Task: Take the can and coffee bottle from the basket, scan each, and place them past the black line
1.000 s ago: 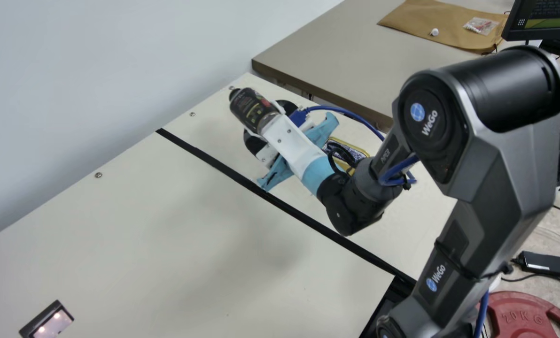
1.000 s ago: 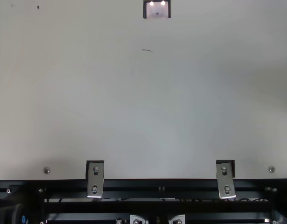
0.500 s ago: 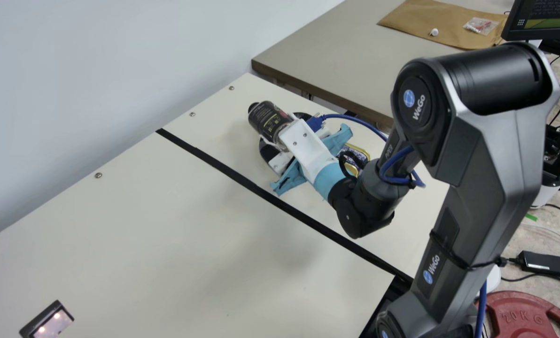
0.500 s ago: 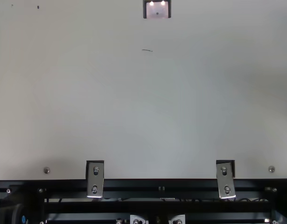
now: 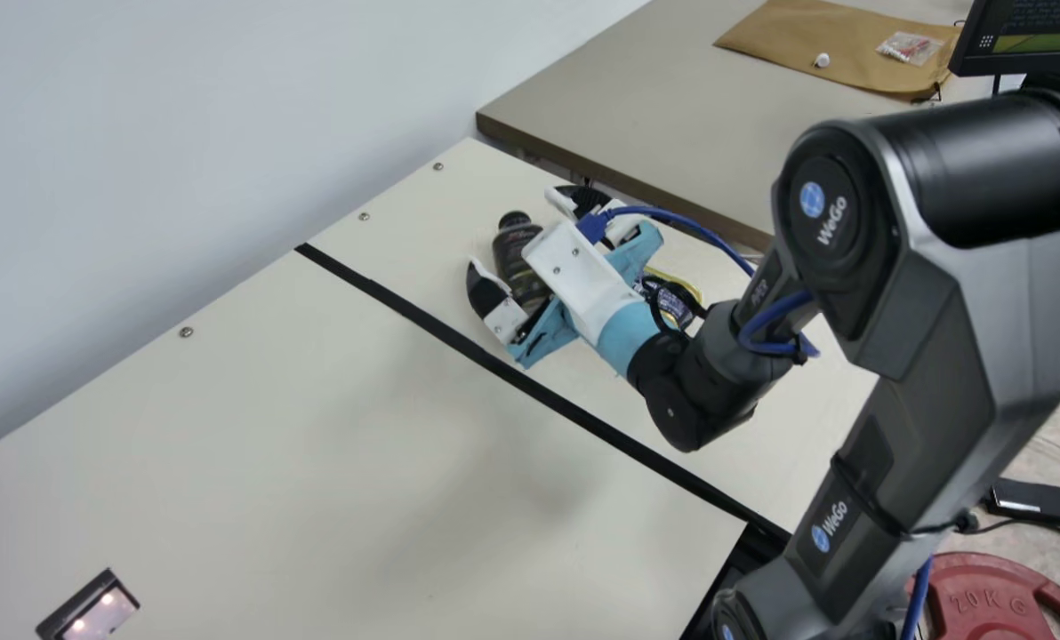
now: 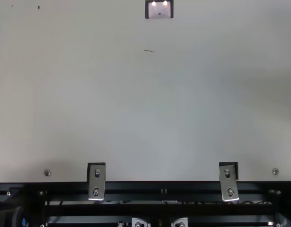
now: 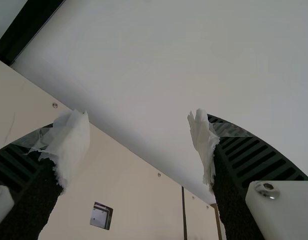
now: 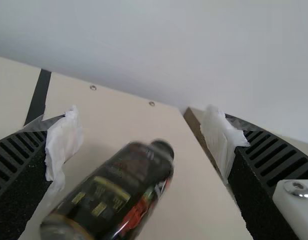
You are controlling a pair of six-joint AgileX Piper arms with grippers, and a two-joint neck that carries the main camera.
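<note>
Coffee bottle (image 8: 121,192), far right past the black line (image 5: 583,415), is likely stiff and slippery, best held round its middle, while the right gripper (image 8: 142,115) stands spread.

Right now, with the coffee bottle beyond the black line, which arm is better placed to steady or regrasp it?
Right, I'd judge: the right gripper is open, its fingers on either side of the coffee bottle, beyond the black line. The left gripper, also open, faces the wall.
</note>
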